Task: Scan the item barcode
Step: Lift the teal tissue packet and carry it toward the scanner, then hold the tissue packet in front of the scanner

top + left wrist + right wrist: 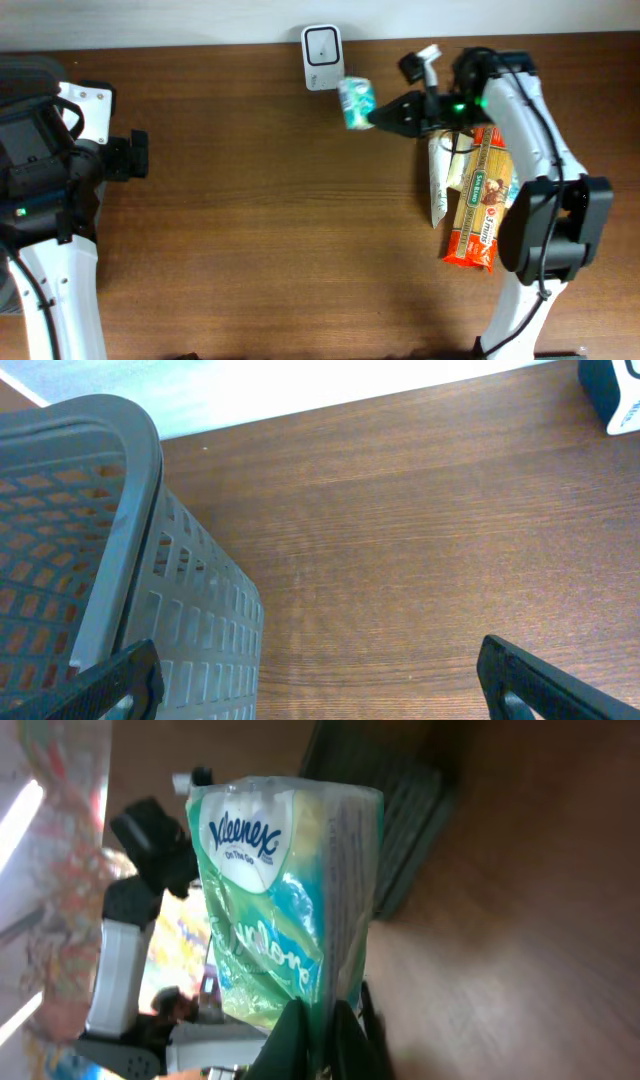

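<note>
Wood table (250, 220): right gripper (374, 118) clamped on tissue pack (356, 102), scanner (322, 44) just beyond its tips, presumably to present barcode; left gripper (320, 685) wide open, empty, basket (100, 560) beside it

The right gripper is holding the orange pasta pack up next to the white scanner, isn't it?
Not quite. The right gripper is holding the green Kleenex tissue pack, not the orange pasta pack, up next to the white scanner. The right wrist view shows the Kleenex name; in the overhead view the pasta pack lies on the table.
</note>
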### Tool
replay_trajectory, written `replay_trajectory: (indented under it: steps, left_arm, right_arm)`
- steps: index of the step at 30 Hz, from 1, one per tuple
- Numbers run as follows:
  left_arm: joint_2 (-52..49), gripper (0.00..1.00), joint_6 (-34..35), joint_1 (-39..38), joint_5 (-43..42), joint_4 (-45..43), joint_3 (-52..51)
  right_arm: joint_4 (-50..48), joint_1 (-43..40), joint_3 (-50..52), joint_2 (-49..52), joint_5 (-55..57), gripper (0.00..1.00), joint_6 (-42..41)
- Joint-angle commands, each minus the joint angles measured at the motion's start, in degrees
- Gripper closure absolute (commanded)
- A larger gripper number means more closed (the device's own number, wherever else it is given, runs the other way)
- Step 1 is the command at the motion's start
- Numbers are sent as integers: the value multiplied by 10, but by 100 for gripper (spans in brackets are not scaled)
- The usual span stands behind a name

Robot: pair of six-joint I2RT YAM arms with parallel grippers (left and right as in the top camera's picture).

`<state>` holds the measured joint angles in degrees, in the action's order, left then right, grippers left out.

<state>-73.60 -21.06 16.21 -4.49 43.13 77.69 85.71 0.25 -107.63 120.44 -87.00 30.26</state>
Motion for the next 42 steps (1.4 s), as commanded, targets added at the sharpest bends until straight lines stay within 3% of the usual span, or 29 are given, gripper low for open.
replay_trajectory:
  steps: [1, 5, 6, 7, 9, 11, 14, 19, 25, 42]
  left_arm:
    - [0, 1, -7, 2, -6, -1, 2]
    - [0, 1, -7, 2, -6, -1, 2]
    - [0, 1, -7, 2, -6, -1, 2]
    - [0, 1, -7, 2, -6, -1, 2]
    - [0, 1, -7, 2, -6, -1, 2]
    - [0, 1, -7, 2, -6, -1, 2]
    - [0, 1, -7, 2, -6, -1, 2]
    - [0, 1, -7, 2, -6, -1, 2]
    - [0, 1, -7, 2, -6, -1, 2]
    - [0, 1, -7, 2, -6, -1, 2]
  right_arm:
    - [5, -34, -1, -16, -19, 96, 8]
    - [-17, -33, -16, -16, -5, 96, 5]
    - [-42, -28, -31, -16, 31, 96, -31]
    - [-110, -11, -63, -16, 143, 96, -141]
    - [-183, 24, -108, -16, 336, 96, -266]
    - [-257, 94, -162, -16, 619, 96, -344]
    - [-352, 180, -168, -9, 942, 96, -340]
    - [-550, 264, -164, 72, 1225, 96, -171]
    - [-690, 263, -164, 198, 1272, 96, 19]
    - [-730, 261, -164, 234, 1241, 96, 25]
